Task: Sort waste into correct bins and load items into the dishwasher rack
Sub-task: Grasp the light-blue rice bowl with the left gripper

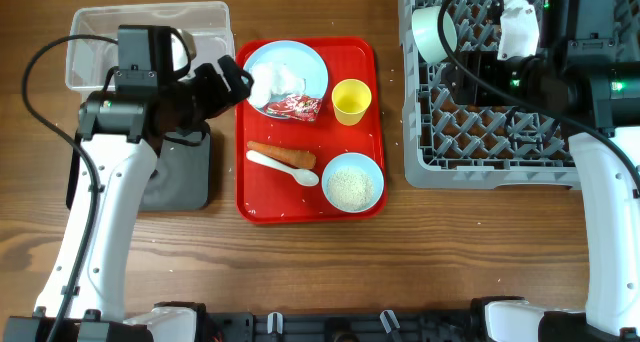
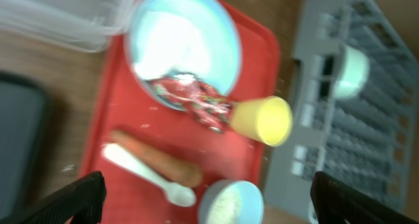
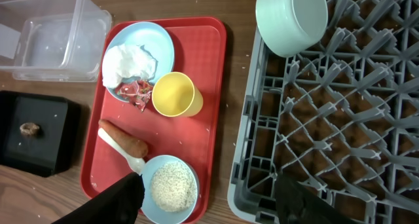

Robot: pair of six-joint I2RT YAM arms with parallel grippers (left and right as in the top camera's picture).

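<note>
The worktop (image 1: 300,272) is brown wood with visible grain; the red serving tray (image 1: 265,197) is smooth, glossy plastic. The tub (image 1: 90,27) is clear plastic, the black tray (image 3: 46,149) matt, the dishwasher rack (image 1: 480,172) dull grey plastic. The snack wrapper (image 1: 296,106) looks shiny, the tissue (image 1: 272,80) soft crumpled paper.

Setting: robotics test bench staged as a kitchen clean-up station. Evidence: wood-grain tabletop (image 1: 300,272); white left arm (image 1: 110,212) and right arm (image 1: 605,202) based at its near edge; red serving tray (image 1: 340,142) of used tableware; grey dishwasher rack (image 1: 480,172); clear tub (image 1: 90,27); black tray (image 1: 185,177).
</note>
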